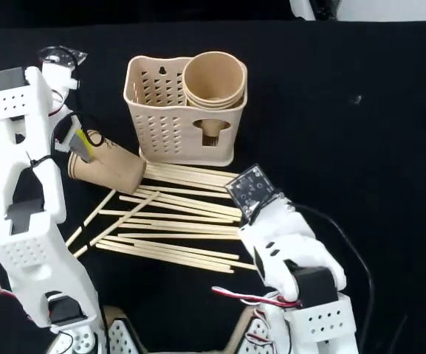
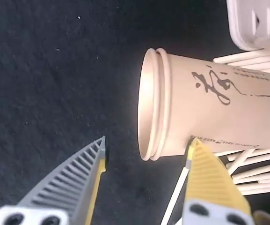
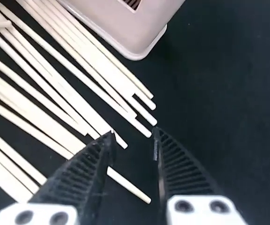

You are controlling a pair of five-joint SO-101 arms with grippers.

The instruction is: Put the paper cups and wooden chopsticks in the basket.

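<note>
high: cup [image 1: 109,166] lay on its side left of basket [image 1: 153,118], chopsticks [image 1: 176,221] spread nearer. left wrist: left gripper [image 2: 146,142] was released, straddling cup's rim; judged light, crushable, so pinch rim gently. right wrist: right gripper [image 3: 132,136] hung released over chopsticks' ends.

This looks like a robotics test bench. A table draped in plain black cloth [image 1: 360,147] carries a white plastic-shelled robot arm [image 1: 21,184] at 9 o'clock and a second white arm [image 1: 294,258] at 5 o'clock trailing bare red wires [image 1: 242,297]. Pale wooden chopsticks [image 1: 183,225] are strewn at centre below a beige perforated plastic basket [image 1: 161,125].
</note>
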